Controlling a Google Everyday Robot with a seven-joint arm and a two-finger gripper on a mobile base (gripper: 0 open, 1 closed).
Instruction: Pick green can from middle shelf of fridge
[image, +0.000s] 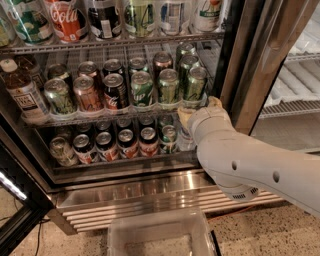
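Observation:
The fridge (150, 186) stands open before me. Its middle shelf (100, 118) is a wire rack carrying rows of cans. The dark green can (195, 85) stands at the front right end of it, with more dark green cans (168, 86) beside and behind it. A brighter green "UP" can (141, 89) stands further left. My gripper (198, 110) is at the shelf's front rail, just below and in front of the right-end green can. It is open and holds nothing. My white arm (250, 165) reaches in from the lower right.
Red and copper cans (87, 94) and a bottle (22, 92) fill the shelf's left. Cans stand on the rack above and more cans (127, 142) below. The steel door post (250, 75) is right of the gripper. A clear bin (160, 235) sits on the floor.

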